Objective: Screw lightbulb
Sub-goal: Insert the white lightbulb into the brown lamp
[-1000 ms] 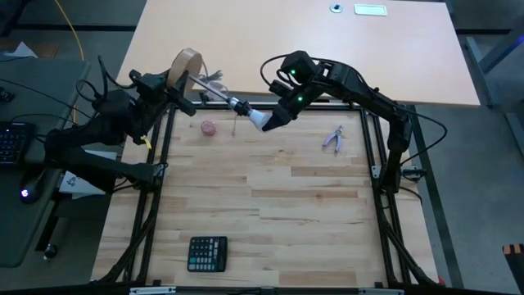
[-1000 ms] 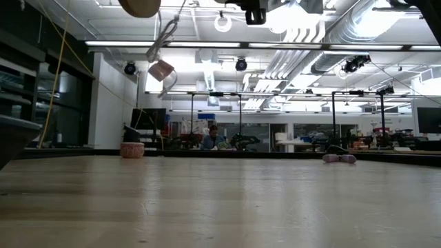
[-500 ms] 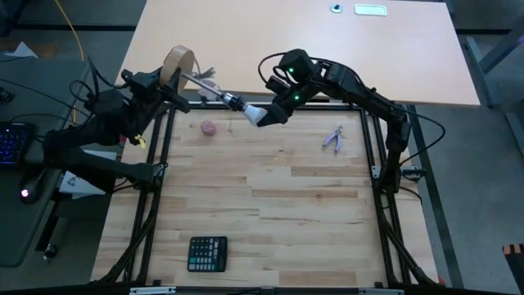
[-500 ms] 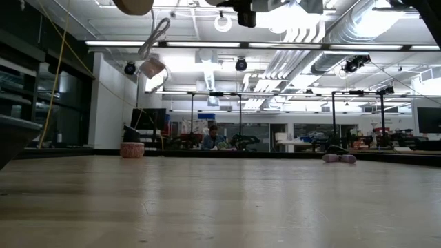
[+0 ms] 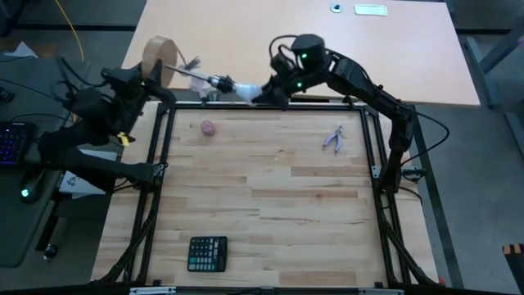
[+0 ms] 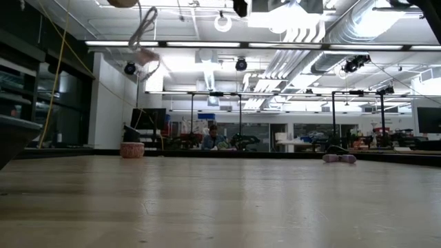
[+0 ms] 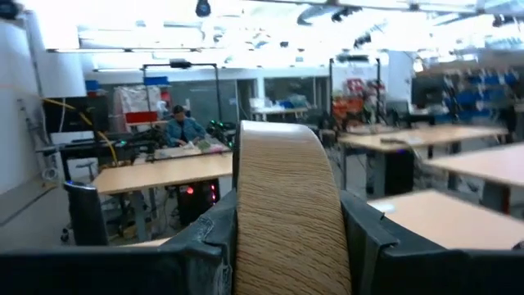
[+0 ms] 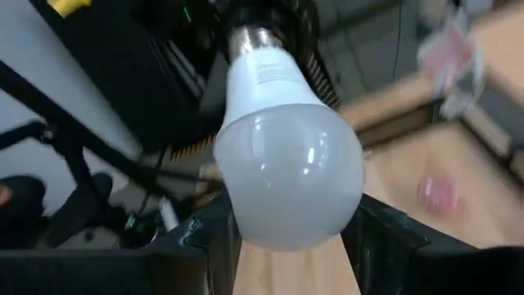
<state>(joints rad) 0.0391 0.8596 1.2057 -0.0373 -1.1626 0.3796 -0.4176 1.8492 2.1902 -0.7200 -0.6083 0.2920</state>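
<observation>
The white frosted lightbulb is in the air over the table's far edge, shut in my right gripper. In the right wrist view its silvery screw base meets a black socket. The socket's stem juts from a round wooden disc, which stands on edge in my shut left gripper. A cord hangs from the disc. My left gripper pinches the wooden disc between its two fingers, one on each flat face; the disc's grained rim shows between them. The disc stands on edge, lifted clear of the table, its socket pointing toward the right arm. My right gripper pinches the lightbulb's round glass head between its two fingers. The fingers come roughly level from the table's right and lie along the bulb. The bulb is lifted clear, its screw base pointing away from the gripper into the socket.
A small pink object and a small purple-handled tool lie near the far edge of the table. A black calculator lies near the front left. A black frame borders the table.
Both grippers have risen and gone toward the table's far-left corner together, carrying the disc and the bulb, which stay joined end to end. The hanging cord has swung up with them.
</observation>
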